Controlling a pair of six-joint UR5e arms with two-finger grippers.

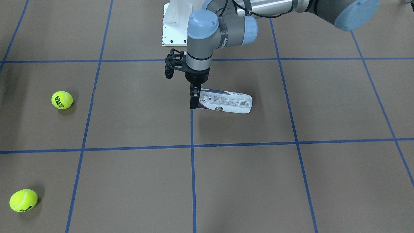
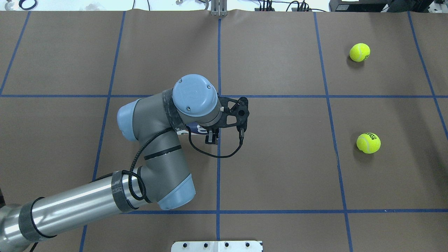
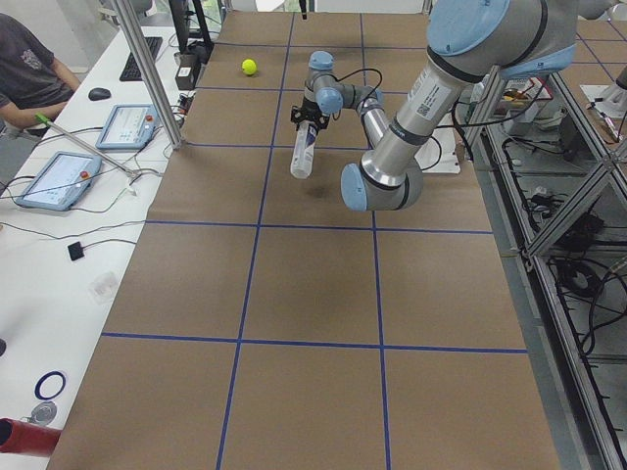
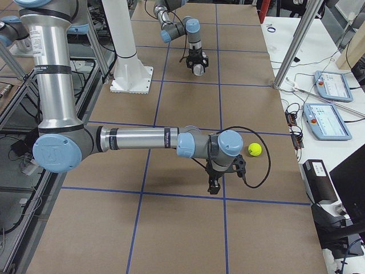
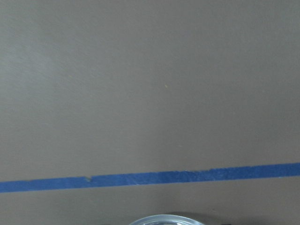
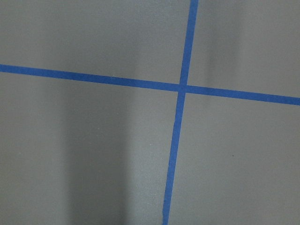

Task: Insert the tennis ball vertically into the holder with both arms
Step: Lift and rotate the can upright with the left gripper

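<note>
Exterior front-facing: holder (image 1: 228,103) in left pincer (image 1: 194,103)

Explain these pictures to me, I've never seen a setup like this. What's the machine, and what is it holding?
These are two robot arms at a brown table marked with blue tape. Six cameras film it at once: one facing the robot, one overhead, one at each table end and one on each wrist. The left arm has its gripper shut on one end of the holder, a clear tennis-ball can that hangs tilted. One tennis ball and a second tennis ball lie loose on the table. The right arm's gripper hovers over the table; whether it is open, I cannot tell.
</note>
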